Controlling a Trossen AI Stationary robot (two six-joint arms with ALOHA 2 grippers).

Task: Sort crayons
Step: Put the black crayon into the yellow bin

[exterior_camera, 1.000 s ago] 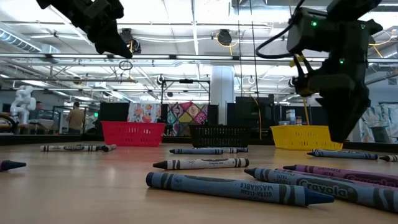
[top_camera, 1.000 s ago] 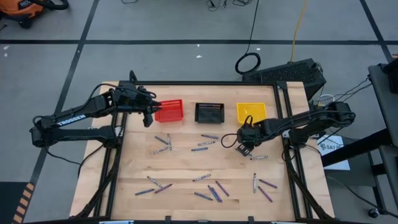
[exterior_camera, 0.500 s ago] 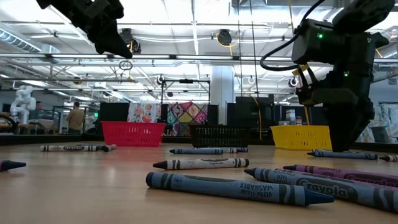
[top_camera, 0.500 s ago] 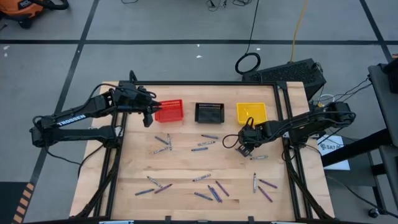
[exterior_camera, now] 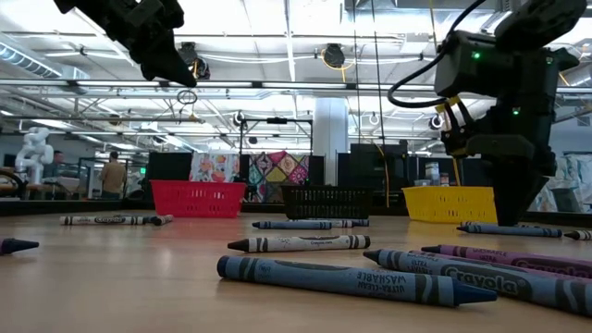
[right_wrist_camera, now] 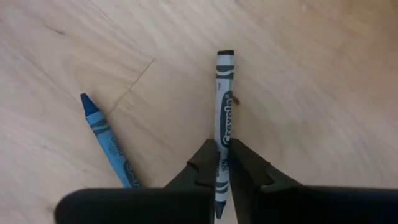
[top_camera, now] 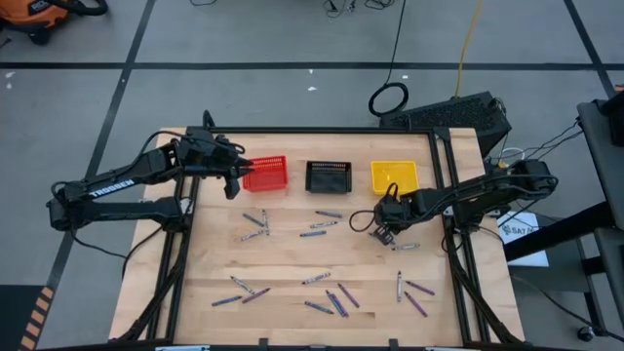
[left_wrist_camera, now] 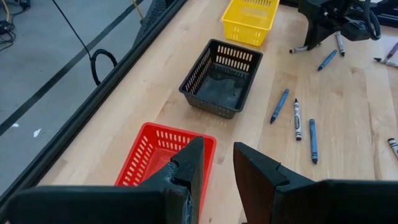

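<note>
The right hand [right_wrist_camera: 222,163] pinches a grey crayon [right_wrist_camera: 222,106] lying on the table [top_camera: 292,258] just below the yellow basket [top_camera: 394,175] (a blue crayon [right_wrist_camera: 109,142] lies beside); the left hand [left_wrist_camera: 216,167] hovers parted over the red basket [left_wrist_camera: 147,155].

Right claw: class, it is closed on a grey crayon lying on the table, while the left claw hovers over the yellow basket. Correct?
One slip. The left claw hovers over the red basket, as the left wrist view shows. The right claw is indeed closed on a grey crayon on the table.
</note>
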